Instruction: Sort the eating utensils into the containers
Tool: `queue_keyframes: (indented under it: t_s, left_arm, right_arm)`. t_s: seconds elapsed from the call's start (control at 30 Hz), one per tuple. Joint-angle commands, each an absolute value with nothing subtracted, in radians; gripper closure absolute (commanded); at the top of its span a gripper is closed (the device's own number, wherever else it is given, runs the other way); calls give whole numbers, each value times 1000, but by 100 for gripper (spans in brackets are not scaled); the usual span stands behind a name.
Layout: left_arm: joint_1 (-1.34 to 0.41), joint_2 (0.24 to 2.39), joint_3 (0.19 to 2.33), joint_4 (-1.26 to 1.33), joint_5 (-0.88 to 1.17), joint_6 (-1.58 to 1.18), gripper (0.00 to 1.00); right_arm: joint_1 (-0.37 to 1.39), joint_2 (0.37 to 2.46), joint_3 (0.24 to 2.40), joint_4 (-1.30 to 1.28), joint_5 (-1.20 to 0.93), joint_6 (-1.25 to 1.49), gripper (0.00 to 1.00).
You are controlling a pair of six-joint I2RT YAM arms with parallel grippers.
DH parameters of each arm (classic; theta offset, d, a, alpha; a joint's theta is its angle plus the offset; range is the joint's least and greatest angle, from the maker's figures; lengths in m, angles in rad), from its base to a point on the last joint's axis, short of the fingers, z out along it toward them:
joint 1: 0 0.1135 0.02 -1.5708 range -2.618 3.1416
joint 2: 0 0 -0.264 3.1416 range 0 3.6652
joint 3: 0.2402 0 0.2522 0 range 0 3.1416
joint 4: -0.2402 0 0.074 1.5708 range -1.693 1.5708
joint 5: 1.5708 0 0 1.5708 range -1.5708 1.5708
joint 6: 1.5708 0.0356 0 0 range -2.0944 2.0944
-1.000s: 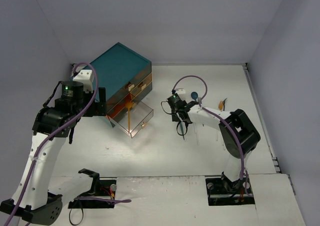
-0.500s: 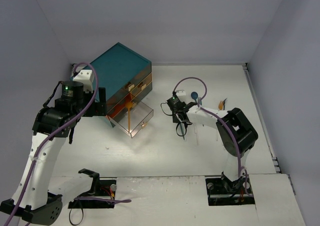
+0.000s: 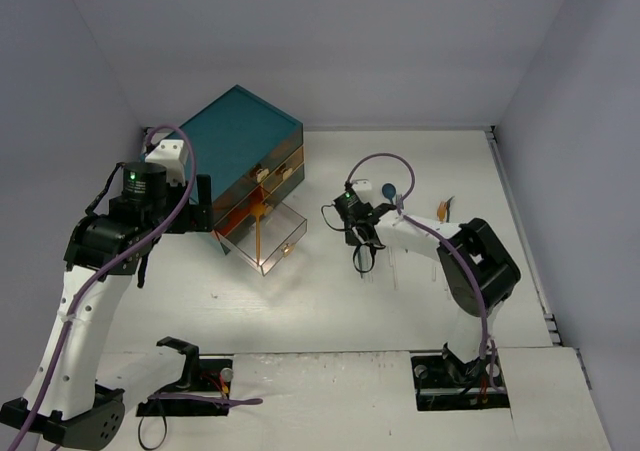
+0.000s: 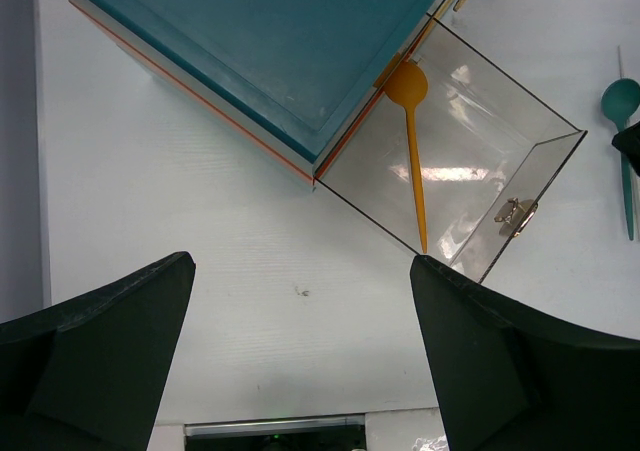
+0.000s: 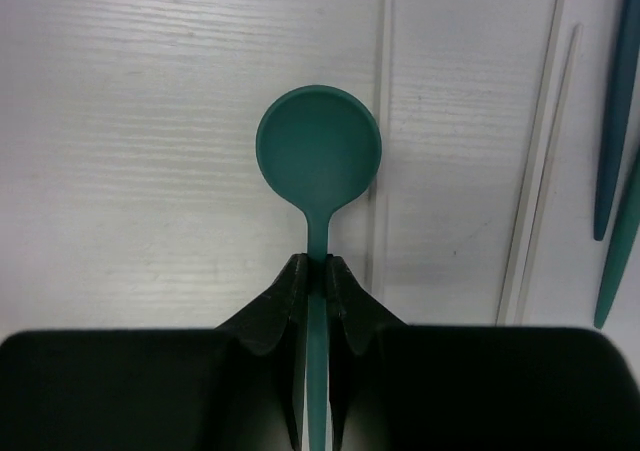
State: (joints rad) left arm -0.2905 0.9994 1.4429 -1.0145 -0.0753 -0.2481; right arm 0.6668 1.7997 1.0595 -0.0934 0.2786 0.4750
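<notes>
My right gripper [image 5: 318, 271] is shut on the neck of a teal spoon [image 5: 318, 156], whose round bowl sticks out ahead over the white table. In the top view this gripper [image 3: 362, 260] points down right of the chest. An orange spoon [image 4: 412, 151] lies in the pulled-out clear drawer [image 4: 520, 161] of the teal chest [image 4: 270, 41]. My left gripper [image 4: 300, 351] hangs open and empty over the table, near the drawer's front left corner. The drawer [image 3: 285, 233] juts from the chest [image 3: 240, 136] toward the table's middle.
Two teal handles [image 5: 615, 121] and clear utensils [image 5: 545, 151] lie just right of the held spoon. A blue spoon [image 3: 388, 189] and an orange utensil [image 3: 443, 209] lie behind the right arm. The chest's upper drawers [image 3: 275, 171] are pushed in.
My right jaws have closed onto the teal spoon's neck, and the wrist shifted slightly left. The left arm has not moved.
</notes>
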Motion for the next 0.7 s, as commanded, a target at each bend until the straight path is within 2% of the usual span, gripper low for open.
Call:
queue_keyframes:
  t_s: [0.0, 0.17, 0.37, 0.67]
  left_arm:
    - [-285, 989, 1466, -986, -89, -256, 12]
    - [-285, 991, 1479, -986, -95, -256, 12]
    - [-285, 994, 1492, -985, -91, -255, 12]
    - [-285, 987, 1485, -986, -83, -254, 12]
  right_arm:
    - [706, 1583, 1214, -127, 289, 478, 100]
    - [818, 1517, 1385, -143, 307, 490, 100]
    - [935, 1608, 1561, -126, 331, 583, 100]
    - [1023, 1782, 1616, -19, 357, 710, 100]
